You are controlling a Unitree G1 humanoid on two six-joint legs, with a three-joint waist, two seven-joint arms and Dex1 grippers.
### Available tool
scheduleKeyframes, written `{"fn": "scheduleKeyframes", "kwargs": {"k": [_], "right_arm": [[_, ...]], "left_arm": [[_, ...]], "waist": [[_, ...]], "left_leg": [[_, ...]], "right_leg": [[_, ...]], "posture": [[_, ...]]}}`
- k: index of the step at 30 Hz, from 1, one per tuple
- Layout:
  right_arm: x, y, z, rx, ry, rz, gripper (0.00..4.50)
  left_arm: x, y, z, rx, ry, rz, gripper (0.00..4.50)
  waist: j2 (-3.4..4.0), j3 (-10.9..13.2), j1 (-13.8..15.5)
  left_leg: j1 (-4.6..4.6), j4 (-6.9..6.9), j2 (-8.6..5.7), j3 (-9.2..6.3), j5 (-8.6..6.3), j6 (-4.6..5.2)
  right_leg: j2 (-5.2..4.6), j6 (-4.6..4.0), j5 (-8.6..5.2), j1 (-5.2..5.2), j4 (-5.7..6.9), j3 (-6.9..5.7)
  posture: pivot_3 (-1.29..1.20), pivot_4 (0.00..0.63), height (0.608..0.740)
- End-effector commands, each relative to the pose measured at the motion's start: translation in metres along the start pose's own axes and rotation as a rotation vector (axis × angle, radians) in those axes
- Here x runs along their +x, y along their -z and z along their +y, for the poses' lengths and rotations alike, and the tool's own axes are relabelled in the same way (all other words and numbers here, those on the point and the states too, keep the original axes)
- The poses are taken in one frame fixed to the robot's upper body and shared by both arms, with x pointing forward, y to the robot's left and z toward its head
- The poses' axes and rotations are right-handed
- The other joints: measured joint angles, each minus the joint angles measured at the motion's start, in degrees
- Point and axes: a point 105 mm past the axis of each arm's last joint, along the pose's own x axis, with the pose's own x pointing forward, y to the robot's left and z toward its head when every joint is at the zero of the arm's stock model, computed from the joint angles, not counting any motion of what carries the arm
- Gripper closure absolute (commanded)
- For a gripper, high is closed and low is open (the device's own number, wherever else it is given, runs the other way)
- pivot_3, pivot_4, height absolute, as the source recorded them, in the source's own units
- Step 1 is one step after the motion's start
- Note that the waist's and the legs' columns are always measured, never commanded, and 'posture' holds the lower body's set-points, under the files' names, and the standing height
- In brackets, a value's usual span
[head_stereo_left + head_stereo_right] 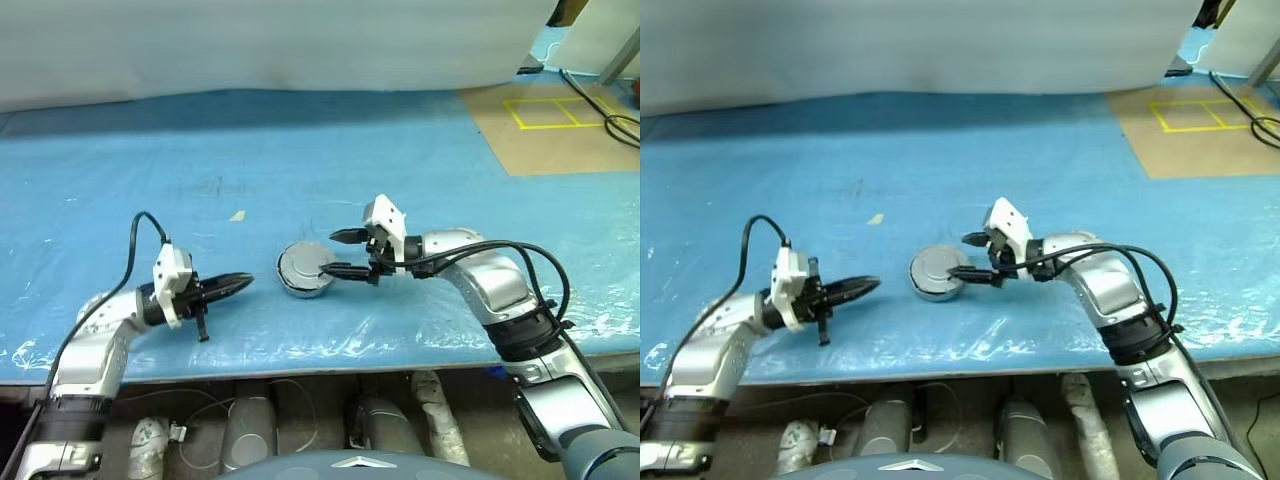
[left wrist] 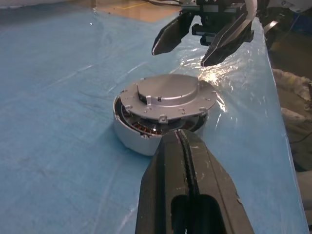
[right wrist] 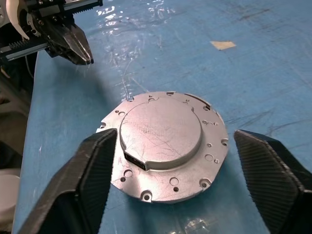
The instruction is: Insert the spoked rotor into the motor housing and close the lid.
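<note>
Where the left wrist view bares copper coils (image 2: 146,129) under the lid (image 2: 168,97), left fingers (image 2: 187,161) clenched, right fingers (image 2: 170,36) released

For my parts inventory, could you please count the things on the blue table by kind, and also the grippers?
Motor housing: 1
Lid, resting plain face up on the housing, a little askew: 1
Small tan scrap on the table cover: 1
Grippers: 2, the left gripper shut, the right gripper open beside the lid
Total: 5

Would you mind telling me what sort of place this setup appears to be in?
Probably a lab or workshop test bench: a table under a blue plastic sheet, yellow tape squares marked on a brown board, loose cables at its far corner, and a motor housing lying as a work piece.
</note>
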Motion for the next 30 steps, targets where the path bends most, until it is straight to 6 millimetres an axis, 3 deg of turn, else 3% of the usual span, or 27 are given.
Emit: {"fn": "scheduleKeyframes", "kwargs": {"k": [1,7,14,17,20,25,30], "right_arm": [[0.011,-0.004,0.002,-0.035,-0.053,0.013,0.05],[0.021,-0.003,0.001,-0.082,-0.092,0.033,0.05],[0.029,0.01,-0.001,-0.169,-0.077,0.087,0.05],[0.028,0.01,0.001,-0.174,-0.087,0.078,0.65],[0.027,0.01,0.0,-0.168,-0.081,0.072,1.54],[0.025,-0.009,-0.001,-0.035,-0.089,-0.009,1.55],[0.026,-0.022,-0.003,-0.014,-0.075,-0.036,1.55]], "left_arm": [[-0.001,-0.007,-0.006,0.065,-0.013,-0.025,4.5],[-0.008,-0.001,-0.013,0.077,-0.026,-0.018,4.5],[0.0,-0.008,-0.01,0.085,-0.044,-0.051,4.5],[0.004,-0.012,-0.007,0.098,-0.055,-0.068,4.5],[0.006,-0.013,-0.004,0.116,-0.062,-0.065,4.5],[0.015,-0.019,-0.005,0.122,-0.046,-0.076,4.5],[0.017,-0.019,-0.003,0.123,-0.044,-0.077,4.5]], "waist": [[0.0,0.0,0.0],[0.0,0.0,0.0],[-0.01,0.0,0.0],[-0.01,0.0,0.0],[-0.01,0.0,0.0],[-0.01,0.0,0.0],[-0.01,0.0,0.0]], "left_leg": [[0.01,0.0,0.02,0.0,0.0,0.0],[0.04,0.04,0.03,0.0,0.0,0.01],[0.16,0.19,0.06,0.0,0.0,0.0],[0.17,0.2,0.06,0.0,0.0,0.0],[0.17,0.23,0.06,0.0,0.0,0.01],[0.17,0.31,0.06,0.0,0.0,0.01],[0.17,0.41,0.07,0.0,0.0,0.01]], "right_leg": [[0.03,0.03,0.03,0.0,0.01,-0.01],[0.02,0.0,0.01,0.06,0.01,-0.02],[0.03,-0.01,0.01,0.14,0.15,0.01],[0.03,-0.01,0.01,0.15,0.16,0.01],[0.03,-0.01,0.01,0.15,0.23,0.01],[0.03,-0.03,0.0,0.08,0.44,0.03],[0.03,-0.05,-0.02,0.01,0.66,0.05]], "posture": [[0.0,0.15,0.74],[0.0,0.15,0.74],[0.0,0.15,0.74],[0.0,0.15,0.74],[0.0,0.15,0.74],[0.0,0.15,0.74],[0.0,0.15,0.74]]}}
